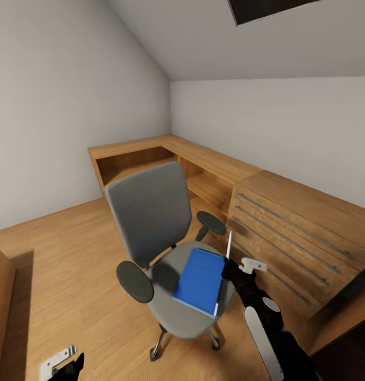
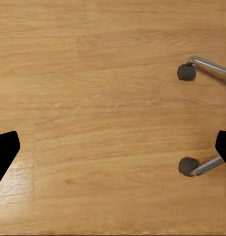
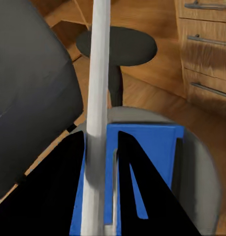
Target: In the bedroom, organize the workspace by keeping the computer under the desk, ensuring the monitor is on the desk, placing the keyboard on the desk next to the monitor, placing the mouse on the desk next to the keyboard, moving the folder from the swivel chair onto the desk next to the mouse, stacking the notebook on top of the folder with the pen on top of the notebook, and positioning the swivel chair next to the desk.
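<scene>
Right end effector (image 1: 231, 263) clenched on pen (image 1: 229, 244), upright, just above blue folder (image 1: 199, 281) lying on swivel chair (image 1: 166, 248) seat. Left end effector (image 2: 113, 147) released, low over floor (image 2: 93, 98). Keep pen clear — folder needs lifting flat, chair may roll.

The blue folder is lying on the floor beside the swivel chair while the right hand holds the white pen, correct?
Not quite. The head view shows the folder lying on the swivel chair seat, not the floor. The right hand does hold the pen.

Left claw (image 1: 63, 368) cut by head view's bottom edge; notebook under folder (image 1: 199, 281) unclear
</scene>
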You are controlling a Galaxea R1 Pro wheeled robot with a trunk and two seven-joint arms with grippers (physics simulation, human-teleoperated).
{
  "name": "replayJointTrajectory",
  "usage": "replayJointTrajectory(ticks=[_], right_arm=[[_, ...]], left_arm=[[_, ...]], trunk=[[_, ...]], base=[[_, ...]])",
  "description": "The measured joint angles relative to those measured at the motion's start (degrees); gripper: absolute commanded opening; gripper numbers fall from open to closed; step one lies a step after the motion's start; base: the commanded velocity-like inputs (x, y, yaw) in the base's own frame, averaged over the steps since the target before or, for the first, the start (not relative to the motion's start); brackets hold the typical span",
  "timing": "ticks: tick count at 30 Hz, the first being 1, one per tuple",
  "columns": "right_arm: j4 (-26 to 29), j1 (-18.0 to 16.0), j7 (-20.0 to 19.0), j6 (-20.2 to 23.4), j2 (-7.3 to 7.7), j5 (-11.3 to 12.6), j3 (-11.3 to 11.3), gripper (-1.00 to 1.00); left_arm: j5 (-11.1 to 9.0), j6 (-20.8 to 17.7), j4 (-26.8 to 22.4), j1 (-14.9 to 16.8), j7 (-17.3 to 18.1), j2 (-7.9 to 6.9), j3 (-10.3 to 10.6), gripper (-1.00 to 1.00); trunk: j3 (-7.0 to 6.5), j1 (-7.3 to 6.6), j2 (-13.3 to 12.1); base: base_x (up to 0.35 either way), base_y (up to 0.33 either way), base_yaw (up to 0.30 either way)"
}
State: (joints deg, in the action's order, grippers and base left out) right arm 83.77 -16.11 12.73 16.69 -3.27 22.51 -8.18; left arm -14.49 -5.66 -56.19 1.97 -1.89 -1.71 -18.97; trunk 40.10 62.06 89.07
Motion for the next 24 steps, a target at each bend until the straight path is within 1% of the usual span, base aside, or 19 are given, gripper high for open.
replayJointTrajectory(ticks=[1, 2, 7, 8, 12, 17, 18, 19, 20, 21, 23, 24], right_arm=[[2.24, 1.22, 0.02, 0.14, 0.05, 0.47, 0.44, -1.00], [3.11, 1.70, 0.02, 0.19, 0.05, 0.71, 1.03, -1.00], [4.28, 2.36, -0.01, 0.18, 0.02, 1.74, 2.90, -1.00], [5.25, 2.52, -0.02, 0.08, 0.02, 2.05, 3.49, -1.00], [5.88, 2.59, -0.19, 0.08, 0.02, 2.44, 3.73, -1.00], [6.01, 2.60, -0.33, 0.04, 0.02, 2.56, 3.75, -1.00], [6.03, 2.61, -0.36, 0.02, 0.05, 2.59, 3.80, -1.00], [6.05, 2.62, -0.37, 0.04, 0.10, 2.52, 5.16, -1.00], [6.05, 2.62, -0.37, 0.06, 0.10, 2.55, 5.67, -1.00], [6.06, 2.64, -0.37, 0.13, 0.10, 2.58, 6.78, -1.00], [6.06, 2.63, -0.32, 0.15, 0.09, 2.76, 7.82, -1.00], [6.06, 2.62, -0.23, 0.14, 0.12, 3.18, 8.55, -1.00]], left_arm=[[-0.02, -0.12, 0.56, 0.02, -0.08, -0.02, 1.26, 1.00], [0.01, -0.17, 1.40, 0.01, -0.12, -0.02, 2.05, 1.00], [0.10, -0.23, 3.95, 0.02, -0.17, -0.02, 3.67, 1.00], [0.12, -0.27, 4.76, 0.01, -0.17, 0.11, 4.43, 1.00], [0.17, -0.33, 5.24, 0.02, -0.17, 0.31, 5.90, 1.00], [0.42, -0.39, 5.88, 0.02, -0.09, 0.72, 6.98, 1.00], [2.00, -0.38, 6.28, 0.00, -0.21, 1.43, 10.66, 1.00], [4.43, -0.25, 7.99, -0.02, -0.47, 1.88, 16.67, 1.00], [4.66, -0.25, 8.11, 0.00, -0.48, 1.94, 17.26, 1.00], [4.74, -0.24, 8.22, -0.01, -0.50, 1.96, 17.77, 1.00], [4.79, -0.24, 8.31, 0.00, -0.48, 1.95, 18.10, 1.00], [4.81, -0.22, 8.37, 0.00, -0.47, 1.95, 18.31, 1.00]], trunk=[[-0.18, -0.22, -0.40], [-0.36, -0.44, -0.80], [-1.26, -1.54, -2.81], [-1.44, -1.76, -3.21], [-2.16, -2.63, -4.82], [-3.05, -3.73, -6.82], [-3.23, -3.95, -7.22], [-3.41, -4.18, -7.62], [-3.59, -4.40, -8.03], [-3.77, -4.63, -8.43], [-4.13, -5.07, -9.23], [-4.14, -5.08, -9.24]], base=[[-0.340, 0.000, 0.000], [-0.341, 0.000, 0.000], [-0.341, 0.000, 0.000], [-0.341, 0.000, 0.000], [-0.341, 0.000, 0.000], [-0.340, 0.000, 0.000], [-0.239, 0.000, -0.049], [-0.232, 0.000, -0.092], [-0.216, 0.000, -0.155], [-0.206, 0.000, -0.177], [-0.172, 0.000, -0.208], [-0.126, 0.000, -0.231]])
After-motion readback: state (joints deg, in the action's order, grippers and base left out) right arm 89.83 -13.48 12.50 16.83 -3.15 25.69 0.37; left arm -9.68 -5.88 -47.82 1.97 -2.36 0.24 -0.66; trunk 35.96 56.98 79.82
